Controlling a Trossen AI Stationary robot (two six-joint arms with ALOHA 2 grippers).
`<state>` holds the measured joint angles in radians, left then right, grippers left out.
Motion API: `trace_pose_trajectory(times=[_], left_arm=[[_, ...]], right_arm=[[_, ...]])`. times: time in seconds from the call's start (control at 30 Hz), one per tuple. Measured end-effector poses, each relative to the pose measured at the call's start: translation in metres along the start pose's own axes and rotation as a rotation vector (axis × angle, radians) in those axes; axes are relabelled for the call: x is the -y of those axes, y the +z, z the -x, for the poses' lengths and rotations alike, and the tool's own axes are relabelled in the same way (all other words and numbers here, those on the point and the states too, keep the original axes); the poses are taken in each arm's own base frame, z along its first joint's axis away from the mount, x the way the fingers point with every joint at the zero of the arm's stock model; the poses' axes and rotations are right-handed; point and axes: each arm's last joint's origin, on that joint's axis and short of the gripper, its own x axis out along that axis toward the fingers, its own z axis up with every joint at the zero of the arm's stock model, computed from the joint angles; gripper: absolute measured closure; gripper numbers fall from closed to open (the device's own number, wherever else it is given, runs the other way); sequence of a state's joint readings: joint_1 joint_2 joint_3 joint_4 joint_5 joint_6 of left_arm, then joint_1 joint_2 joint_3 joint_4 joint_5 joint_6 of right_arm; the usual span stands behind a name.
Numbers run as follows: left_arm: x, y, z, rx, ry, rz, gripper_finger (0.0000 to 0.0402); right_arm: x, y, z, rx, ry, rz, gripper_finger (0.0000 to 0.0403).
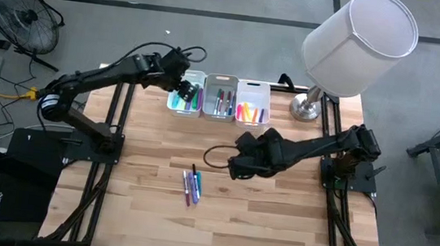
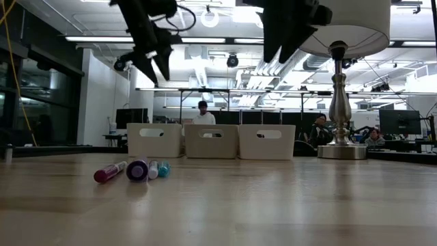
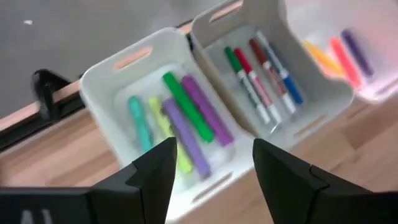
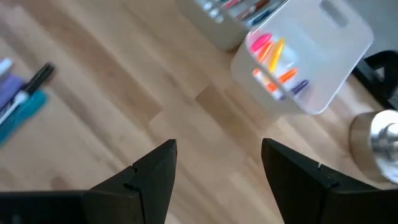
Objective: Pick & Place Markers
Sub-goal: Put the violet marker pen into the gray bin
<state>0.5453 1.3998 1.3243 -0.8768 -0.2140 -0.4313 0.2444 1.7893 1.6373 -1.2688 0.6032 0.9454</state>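
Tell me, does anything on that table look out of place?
Only a few loose markers, lying together on the bare wood in front of the three bins where the other markers are sorted. Nothing looks spilled or broken; the lamp stands upright.

Open-plan lab/office: exposed ceiling ducts (image 2: 205,72), monitors (image 2: 399,121), seated person (image 2: 319,128)

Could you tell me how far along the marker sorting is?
Mostly done: markers fill the three bins. Nothing is held: the left gripper hovers open over the left bin, and the right gripper hangs open above the table. A few loose markers remain.
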Motion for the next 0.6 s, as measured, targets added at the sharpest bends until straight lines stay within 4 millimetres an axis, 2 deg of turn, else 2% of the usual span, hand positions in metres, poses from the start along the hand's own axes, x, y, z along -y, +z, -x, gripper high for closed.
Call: trace_pose_trajectory(times=[0.13, 0.33, 0.4, 0.6], left_arm=[[0.009, -0.011, 0.014, 0.040, -0.030, -0.040, 0.0192], [0.011, -0.056, 0.021, 0.075, -0.176, -0.008, 0.0192], [0.010, -0.074, 0.024, 0.082, -0.215, 0.010, 0.0192], [0.009, -0.116, 0.050, 0.143, -0.340, 0.074, 0.0192]], right_arm=[[-0.008, -0.012, 0.002, 0.000, 0.020, 0.022, 0.0179], [-0.013, -0.033, 0.007, 0.086, 0.118, -0.011, 0.0179], [-0.011, -0.041, 0.008, 0.107, 0.160, -0.031, 0.0179], [0.005, -0.067, 0.004, 0.168, 0.277, -0.150, 0.0179]])
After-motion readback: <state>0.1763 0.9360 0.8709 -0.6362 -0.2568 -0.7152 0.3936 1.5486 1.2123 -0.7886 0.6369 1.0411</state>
